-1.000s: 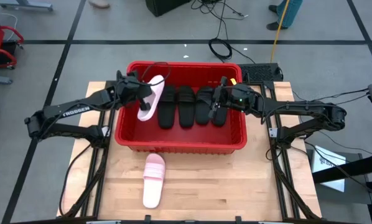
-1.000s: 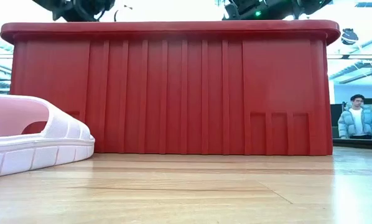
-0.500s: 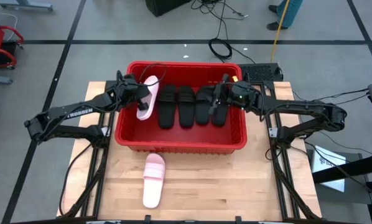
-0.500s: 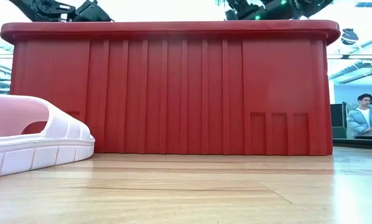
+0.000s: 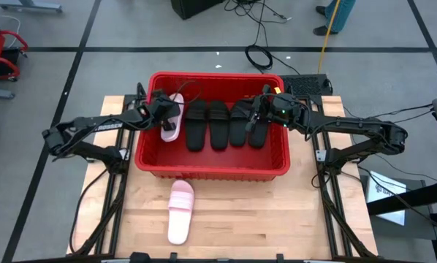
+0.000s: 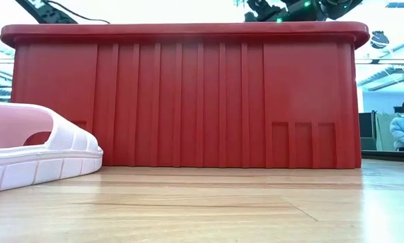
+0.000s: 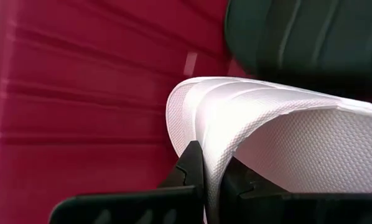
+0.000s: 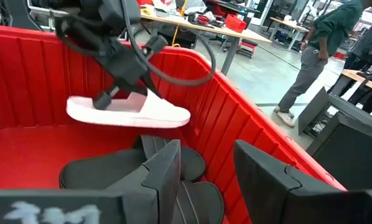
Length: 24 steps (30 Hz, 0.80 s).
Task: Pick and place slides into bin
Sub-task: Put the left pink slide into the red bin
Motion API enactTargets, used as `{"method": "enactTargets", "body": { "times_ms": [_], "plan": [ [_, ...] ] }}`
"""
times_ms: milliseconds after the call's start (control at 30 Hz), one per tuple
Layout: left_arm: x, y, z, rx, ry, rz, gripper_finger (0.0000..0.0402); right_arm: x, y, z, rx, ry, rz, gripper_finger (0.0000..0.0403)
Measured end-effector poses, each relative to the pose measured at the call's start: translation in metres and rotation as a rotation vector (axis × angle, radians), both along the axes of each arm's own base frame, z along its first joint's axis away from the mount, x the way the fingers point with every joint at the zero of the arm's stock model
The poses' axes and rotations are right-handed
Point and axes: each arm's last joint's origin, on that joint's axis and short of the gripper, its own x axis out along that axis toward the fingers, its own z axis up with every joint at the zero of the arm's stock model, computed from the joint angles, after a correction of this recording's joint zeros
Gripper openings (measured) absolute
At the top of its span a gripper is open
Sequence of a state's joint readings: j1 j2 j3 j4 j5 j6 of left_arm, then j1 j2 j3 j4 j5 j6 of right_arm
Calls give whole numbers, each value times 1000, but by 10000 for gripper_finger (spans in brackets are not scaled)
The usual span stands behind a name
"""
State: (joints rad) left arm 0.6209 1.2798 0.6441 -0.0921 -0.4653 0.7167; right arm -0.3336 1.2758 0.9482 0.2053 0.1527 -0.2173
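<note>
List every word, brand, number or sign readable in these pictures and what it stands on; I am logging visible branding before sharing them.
"TROSSEN": white letters on the left arm, high view; small, only just legible.
White marking on the right pincer body, right wrist view: too blurred to read.
Nothing readable on the red bin, the slides or the table.

bin (image 6: 188, 94): bright red plastic, ribbed walls, a soft shine
pink slide in the bin (image 7: 279, 124): pale foam-like stuff, matt, tiny bumps all over
pink slide on the bench (image 5: 180, 211): same pale stuff, smooth and matt
black slides (image 5: 218, 124): dark, dull, with ridged straps
bench (image 6: 209, 206): light wood, smooth, a bit shiny
left gripper (image 7: 214, 177): black, matt
</note>
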Motion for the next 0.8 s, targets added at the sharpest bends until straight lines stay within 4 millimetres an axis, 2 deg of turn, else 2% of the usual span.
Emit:
{"method": "enactTargets", "body": {
  "times_ms": [300,633,800],
  "plan": [
    [10,7,-22,-17,76,-7,3,0,0,0,0,1,1,139],
    [11,8,-26,-42,98,-67,3,0,0,0,0,0,1,139],
    [10,9,-25,-44,98,-75,22,0,0,0,15,-8,-2,139]
  ]
}}
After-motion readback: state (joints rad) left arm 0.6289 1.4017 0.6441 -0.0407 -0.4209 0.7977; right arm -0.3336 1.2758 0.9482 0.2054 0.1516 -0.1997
